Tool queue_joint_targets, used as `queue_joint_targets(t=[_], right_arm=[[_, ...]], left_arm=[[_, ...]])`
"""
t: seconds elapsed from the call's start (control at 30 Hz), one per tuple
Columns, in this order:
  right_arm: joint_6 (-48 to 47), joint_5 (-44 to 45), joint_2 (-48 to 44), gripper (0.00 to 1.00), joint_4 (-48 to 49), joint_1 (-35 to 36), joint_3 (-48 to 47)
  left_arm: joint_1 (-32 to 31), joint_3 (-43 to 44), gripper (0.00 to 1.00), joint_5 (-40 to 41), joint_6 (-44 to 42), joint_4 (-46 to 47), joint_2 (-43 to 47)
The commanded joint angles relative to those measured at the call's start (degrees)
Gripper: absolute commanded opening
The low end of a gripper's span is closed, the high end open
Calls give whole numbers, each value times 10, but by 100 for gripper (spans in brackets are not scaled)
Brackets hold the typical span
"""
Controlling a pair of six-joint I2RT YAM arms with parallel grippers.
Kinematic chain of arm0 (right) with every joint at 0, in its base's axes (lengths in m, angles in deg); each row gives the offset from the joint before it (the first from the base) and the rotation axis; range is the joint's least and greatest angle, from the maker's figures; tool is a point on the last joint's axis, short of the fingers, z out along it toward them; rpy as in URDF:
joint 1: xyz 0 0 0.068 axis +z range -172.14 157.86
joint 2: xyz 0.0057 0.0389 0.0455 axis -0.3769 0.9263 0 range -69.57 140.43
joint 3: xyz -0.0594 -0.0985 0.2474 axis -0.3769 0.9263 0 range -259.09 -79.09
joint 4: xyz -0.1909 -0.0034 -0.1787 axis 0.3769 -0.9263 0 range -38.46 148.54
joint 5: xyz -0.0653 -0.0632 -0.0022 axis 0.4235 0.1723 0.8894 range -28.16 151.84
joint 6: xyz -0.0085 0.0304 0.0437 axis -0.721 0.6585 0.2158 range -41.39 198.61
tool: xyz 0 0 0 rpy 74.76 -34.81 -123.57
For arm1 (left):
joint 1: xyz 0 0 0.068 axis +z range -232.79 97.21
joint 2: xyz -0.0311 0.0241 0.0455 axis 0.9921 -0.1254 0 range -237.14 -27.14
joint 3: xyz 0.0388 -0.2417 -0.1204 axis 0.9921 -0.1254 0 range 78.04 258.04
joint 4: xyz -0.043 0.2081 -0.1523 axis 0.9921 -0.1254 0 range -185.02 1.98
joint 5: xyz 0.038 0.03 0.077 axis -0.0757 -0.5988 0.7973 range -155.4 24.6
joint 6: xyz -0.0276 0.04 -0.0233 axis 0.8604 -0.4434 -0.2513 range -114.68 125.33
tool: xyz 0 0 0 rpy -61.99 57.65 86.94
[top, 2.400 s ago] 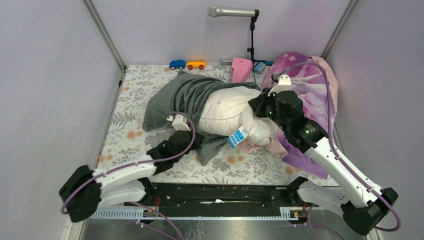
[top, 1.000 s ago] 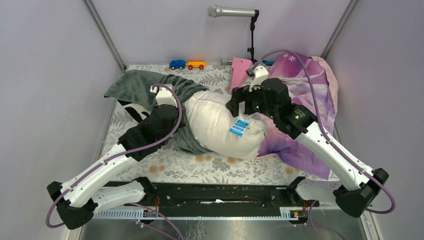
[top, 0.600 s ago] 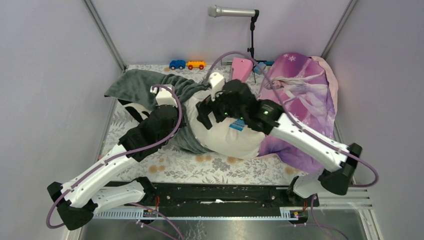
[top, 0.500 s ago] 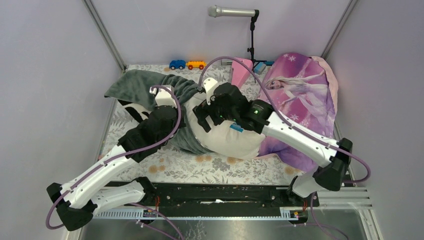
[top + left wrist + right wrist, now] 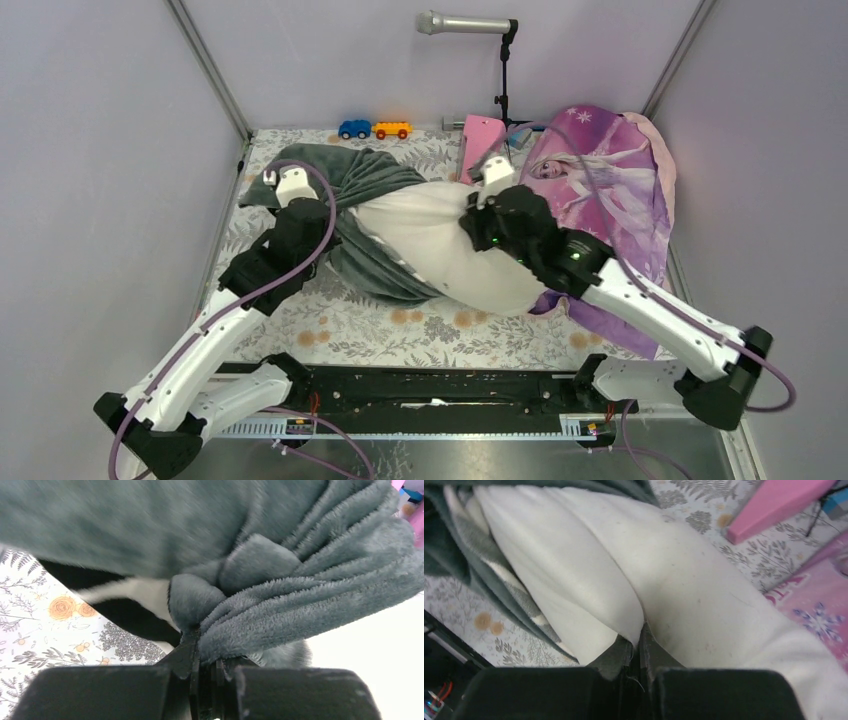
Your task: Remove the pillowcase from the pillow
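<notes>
The left gripper (image 5: 206,652) is clamped tight on a bunched fold of the pillowcase (image 5: 300,595), whose plush spreads above and to the right of its fingers. The right gripper (image 5: 639,642) pinches a ridge of the pillow (image 5: 704,590), which bulges just beyond its closed fingertips.

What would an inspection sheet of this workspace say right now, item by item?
Surface: floral-print table cover.
Job's things: grey-green pillowcase bunched over left end of pillow, which is mostly exposed.
Clutter: blue toy car, orange toy car, pink block, princess-print fabric at right.
Grippers: left gripper shut on pillowcase; right gripper shut on pillow.
Cables: purple cables looping over each wrist.
Surroundings: microphone on stand at back; lilac walls.
</notes>
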Motion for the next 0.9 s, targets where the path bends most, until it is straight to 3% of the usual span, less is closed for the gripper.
queue_joint_targets(t=[0.0, 0.1, 0.23, 0.3, 0.37, 0.5, 0.6, 0.73, 0.87], right_arm=[[32, 122, -90, 0, -33, -81, 14], [47, 69, -73, 0, -44, -82, -2], [62, -179, 8, 0, -119, -87, -94], [72, -252, 44, 0, -146, -86, -140], [73, -248, 59, 0, -146, -88, -147], [81, -129, 79, 0, -125, -96, -119], [92, -57, 83, 0, -73, -108, -75], [105, -17, 82, 1, 0, -115, -33], [102, -3, 106, 13, 17, -116, -33]], left_arm=[[28, 88, 0, 172, -31, -70, 48], [28, 158, 0, 204, -64, -94, 52], [29, 273, 0, 159, -105, -123, 9], [28, 315, 0, 104, -112, -130, -27], [29, 326, 0, 70, -113, -125, -64], [35, 254, 1, 54, -98, -86, -125], [36, 214, 20, 7, -64, -74, -164], [35, 176, 64, -69, -56, -47, -173], [35, 166, 90, -104, -49, -45, -124]])
